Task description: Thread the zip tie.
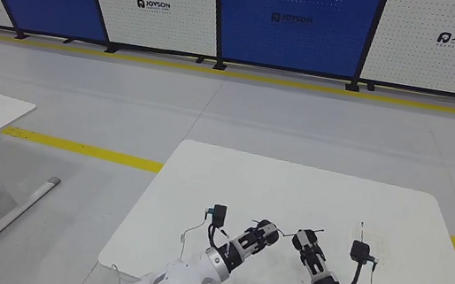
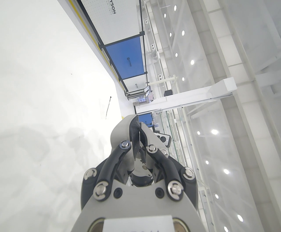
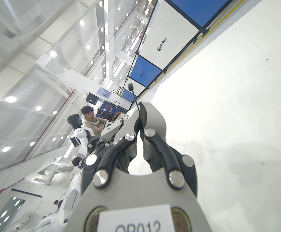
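Your right tool (image 3: pixel 140 108), near the tabletop's (image 1: pixel 292 184) 6 o'clock edge, pinches the light, springy zip tie (image 3: pixel 134 96) just below its head; left tool (image 2: pixel 137 123) pressed together. Probably slippery: grip near its tail.

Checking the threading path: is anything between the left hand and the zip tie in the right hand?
Yes: a thin black strand shows between the left hand and the zip tie in the right hand.

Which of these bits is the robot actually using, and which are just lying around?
In use:
- zip tie, pinched in the right gripper
- left gripper, shut too

Lying about:
- spare zip tie, flat on the white table
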